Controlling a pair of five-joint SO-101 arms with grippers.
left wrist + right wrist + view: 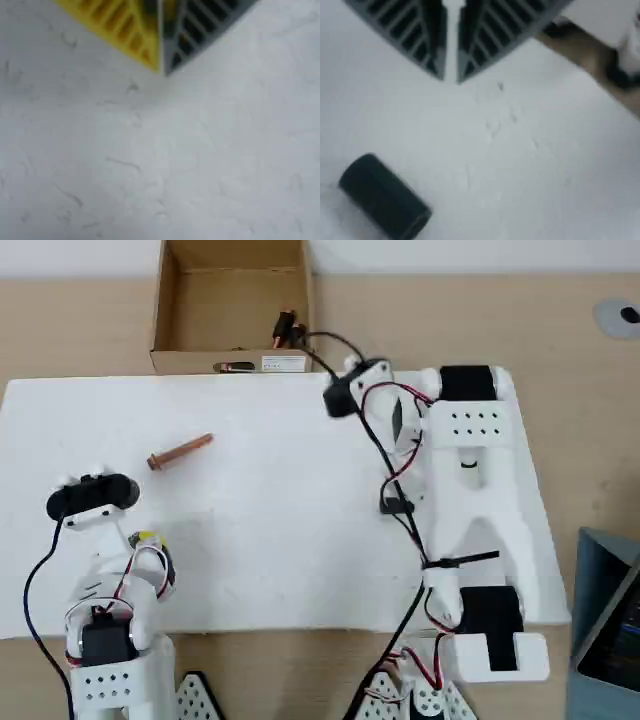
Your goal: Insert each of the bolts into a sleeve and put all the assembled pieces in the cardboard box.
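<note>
1. Done: the cardboard box [190,360] holds a small cluster of copper and dark pieces [288,330] against its wall on the right gripper's side. I judge these to be assembled bolt-and-sleeve units (the count cannot be made out).
2. Left to do: one copper bolt [180,452] lies loose on the white mat [280,540]. It is well ahead of the left gripper [161,70], toward the box, and has no sleeve on it.
3. Left to do: one dark sleeve [382,202] lies on its side on the mat, near the right gripper [451,79] but apart from its tips.
4. Left gripper state: the yellow and grey jaws are clenched tip to tip over bare mat and grasp nothing.
5. Right gripper state: the jaws are drawn together with a thin slit between them and grasp nothing.
6. Progress judgement: the task is most of the way through. At least one pairing remains: pick up the bolt and the sleeve, join them, and place the unit in the box.
</note>
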